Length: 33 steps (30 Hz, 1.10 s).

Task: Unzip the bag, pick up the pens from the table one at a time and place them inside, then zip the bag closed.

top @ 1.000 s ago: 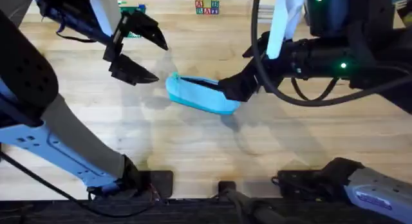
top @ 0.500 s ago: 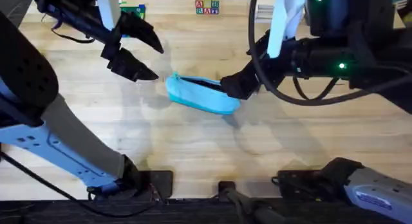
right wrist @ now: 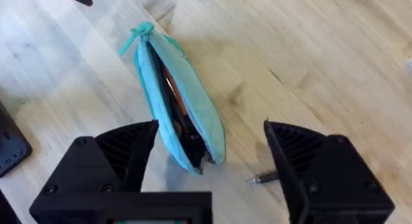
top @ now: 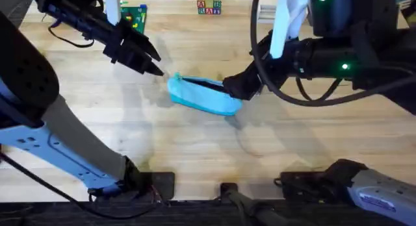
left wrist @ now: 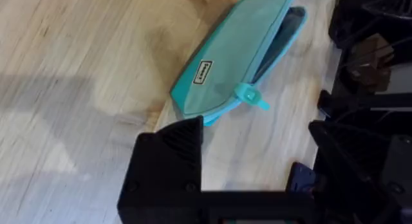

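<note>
The light-blue bag (top: 203, 96) lies slanted on the table (top: 195, 154), mid-way across. Its zipper is open along the top, and dark and orange shapes show inside the bag (right wrist: 177, 111). My left gripper (top: 151, 62) hovers open just off the bag's left end, close to the teal zipper pull (left wrist: 252, 97). At the bag's right end my right gripper (top: 235, 88) is open, its fingers standing either side of that end (right wrist: 212, 163). The tip of a pen (right wrist: 259, 179) pokes out on the wood beside the bag, near the right finger.
A green baseplate with bricks (top: 134, 17) and a stack of letter blocks (top: 208, 5) sit at the table's far edge. Bare wood lies in front of the bag towards the arm bases.
My left gripper has turned in place near the bag's left end, and its fingers are still open. The green baseplate now shows. The right gripper and bag have hardly moved.
</note>
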{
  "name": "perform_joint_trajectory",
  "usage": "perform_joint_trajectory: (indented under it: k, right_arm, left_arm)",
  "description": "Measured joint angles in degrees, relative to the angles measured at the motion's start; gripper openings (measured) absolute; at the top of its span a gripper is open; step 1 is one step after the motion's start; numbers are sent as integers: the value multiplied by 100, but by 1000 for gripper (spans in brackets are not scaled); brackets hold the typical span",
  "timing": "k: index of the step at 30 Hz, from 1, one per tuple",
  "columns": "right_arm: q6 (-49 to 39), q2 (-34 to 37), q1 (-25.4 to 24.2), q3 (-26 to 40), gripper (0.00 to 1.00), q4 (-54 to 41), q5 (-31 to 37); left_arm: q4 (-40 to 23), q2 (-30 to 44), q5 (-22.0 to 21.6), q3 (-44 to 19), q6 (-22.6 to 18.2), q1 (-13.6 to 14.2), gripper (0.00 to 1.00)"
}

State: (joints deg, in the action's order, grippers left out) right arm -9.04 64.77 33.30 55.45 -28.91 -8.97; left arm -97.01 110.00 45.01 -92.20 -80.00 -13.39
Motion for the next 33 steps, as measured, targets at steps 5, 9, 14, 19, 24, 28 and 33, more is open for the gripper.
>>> perform_joint_trajectory:
  k: [5,9,14,19,24,28,33]
  right_arm:
    - [0,0,0,-1,997,0,0]
    - [0,0,0,-1,997,0,0]
    - [0,0,0,0,997,0,0]
    - [0,0,0,-1,996,-2,0]
    - [0,0,0,-1,997,-2,0]
    - [0,0,0,-1,997,-24,0]
    - [-2,0,0,-1,992,-399,0]
  left_arm:
    - [170,0,-2,0,630,0,999]
    - [623,-13,-2,0,1199,0,999]
    - [949,-356,-43,56,1742,0,999]
    - [1799,-1527,-369,950,2581,0,999]
    - [2292,-2477,-617,1960,3085,0,999]
    - [2500,-3234,-966,2502,3553,0,999]
    - [2726,-4239,-1508,2697,4451,0,998]
